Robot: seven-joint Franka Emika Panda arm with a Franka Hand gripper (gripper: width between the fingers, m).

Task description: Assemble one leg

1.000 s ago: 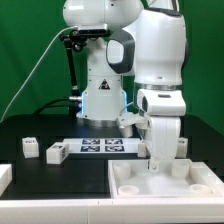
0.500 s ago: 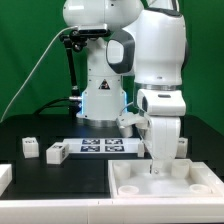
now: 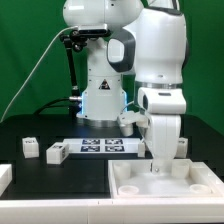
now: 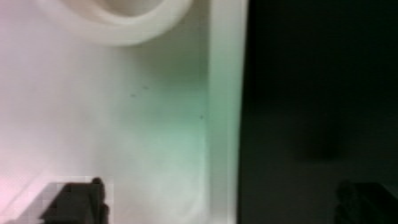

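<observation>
Two small white legs with black marker tags lie on the black table at the exterior view's left, one leg (image 3: 30, 147) and a second leg (image 3: 57, 152) beside it. A third small white block (image 3: 182, 146) shows behind my arm. My gripper (image 3: 160, 168) hangs low over the far part of the large white panel (image 3: 190, 185). In the wrist view my gripper (image 4: 221, 206) is open and empty. One dark fingertip (image 4: 75, 204) is over the white panel (image 4: 143, 120) and the other over the black table. The panel's edge runs between them. A round socket (image 4: 125, 12) shows on the panel.
The marker board (image 3: 100, 147) lies flat on the table between the legs and my arm. The robot base (image 3: 100, 95) stands behind it. A white piece (image 3: 4, 176) pokes in at the exterior view's left edge.
</observation>
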